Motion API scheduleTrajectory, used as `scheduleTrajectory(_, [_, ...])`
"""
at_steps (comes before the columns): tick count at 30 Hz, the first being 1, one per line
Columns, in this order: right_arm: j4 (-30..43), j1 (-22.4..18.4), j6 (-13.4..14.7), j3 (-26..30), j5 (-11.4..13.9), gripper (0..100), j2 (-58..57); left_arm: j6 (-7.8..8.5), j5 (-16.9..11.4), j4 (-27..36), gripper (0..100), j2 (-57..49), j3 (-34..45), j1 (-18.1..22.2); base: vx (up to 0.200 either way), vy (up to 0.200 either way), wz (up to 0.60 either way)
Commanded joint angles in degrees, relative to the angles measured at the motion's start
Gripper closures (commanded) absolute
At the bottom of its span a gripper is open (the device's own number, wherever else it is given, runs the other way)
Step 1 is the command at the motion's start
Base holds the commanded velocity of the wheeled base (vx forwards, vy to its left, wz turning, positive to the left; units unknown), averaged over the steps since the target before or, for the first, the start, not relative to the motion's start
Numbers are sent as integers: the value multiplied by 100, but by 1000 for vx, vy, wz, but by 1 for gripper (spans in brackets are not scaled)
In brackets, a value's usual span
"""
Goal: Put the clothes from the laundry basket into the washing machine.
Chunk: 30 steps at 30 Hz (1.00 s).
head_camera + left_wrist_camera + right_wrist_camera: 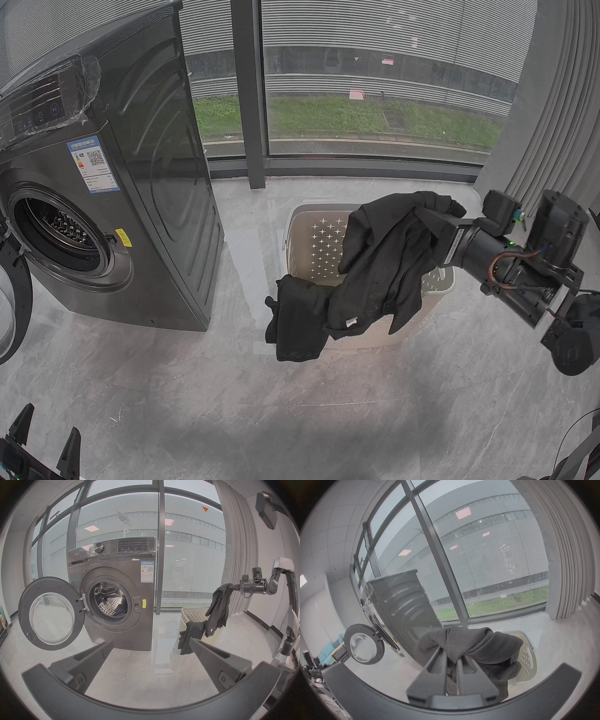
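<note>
The left gripper (49, 431) sits low at the near left, over the grey floor (312, 412), its two dark fingers spread wide apart with nothing between them; from its own wrist view the gripper (150, 644) faces the washing machine (118, 595) across bare floor. The right gripper (437, 225) is held out above the laundry basket (312, 244), its fingers pressed together on a bunched fold of a black garment (381, 262). In the right wrist view the cloth (475, 645) wraps over both fingertips of the gripper (452, 658). The garment hangs free from that pinch, lifted above the basket, with its lower edge trailing down across the basket's near rim. A second black garment (300, 319) is draped over the basket's near left corner, partly inside and partly hanging down the outer wall toward the floor. The pale, star-perforated basket stands on the floor before the window (375, 81), well apart from the washing machine (156, 162) on the left. The machine's round door (51, 614) is swung fully open, and the steel drum (109, 603) shows through the opening. A grey curtain (550, 112) hangs at the right.
</note>
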Motion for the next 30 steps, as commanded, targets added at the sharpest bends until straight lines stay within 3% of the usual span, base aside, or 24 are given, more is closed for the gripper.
scheduleTrajectory(1, [-134,65,-21,188,40,100,-737,-1,0,0,0,-84,92,2,0,0,0])
scheduleTrajectory(5, [-257,153,-100,276,49,100,-939,7,0,0,0,-84,92,2,0,0,0])
scheduleTrajectory(8, [-257,118,-364,267,66,100,-1150,7,0,0,0,-84,92,2,-200,0,0])
scheduleTrajectory(14, [-204,153,-381,426,137,100,-1326,-1,0,0,0,-84,92,2,-200,0,0])
scheduleTrajectory(20, [-248,153,-381,505,145,100,-1300,-37,0,0,0,-84,92,2,0,0,0])
scheduleTrajectory(30, [-266,171,-381,540,163,100,-1265,-45,9,0,0,-84,92,2,0,200,0])
